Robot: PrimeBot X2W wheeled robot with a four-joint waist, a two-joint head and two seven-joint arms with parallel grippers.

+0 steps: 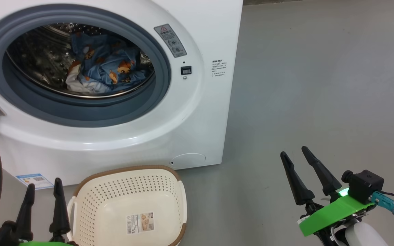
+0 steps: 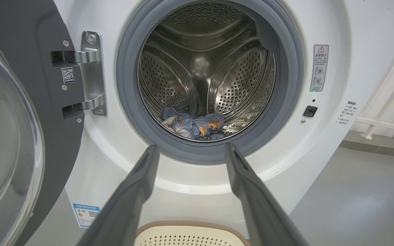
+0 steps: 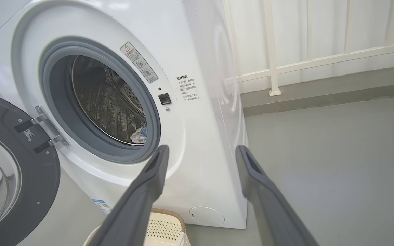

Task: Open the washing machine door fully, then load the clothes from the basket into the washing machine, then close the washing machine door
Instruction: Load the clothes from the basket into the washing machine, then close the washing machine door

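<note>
Clothes (image 1: 104,68) lie inside the washing machine (image 1: 197,112) — a blue heap with little orange-brown figures on it and a bit of pale cloth at its left side. They rest low down in the shiny steel drum (image 2: 204,61), behind the grey rubber ring (image 1: 80,116) around the round hole. The washing machine door (image 2: 9,136) is swung wide open at the left of the machine. It hangs on its metal hinge (image 2: 92,73), and its black ring and big glass bowl face out into the room. The basket (image 1: 125,169) sits on the grey floor (image 1: 320,85) just in front of the machine, below the round hole, and its bare bottom shows a sticker. The left gripper (image 1: 44,182) is just to the left of the basket, its two dark fingers apart with nothing between them, pointing up at the hole. The right gripper (image 1: 293,150) is well off to the right, over the floor — its fingers are apart too and hold nothing. A bright green piece (image 1: 333,212) sits behind those fingers. A small blue sticker (image 1: 34,180) is on the machine's front, low at the left.
</note>
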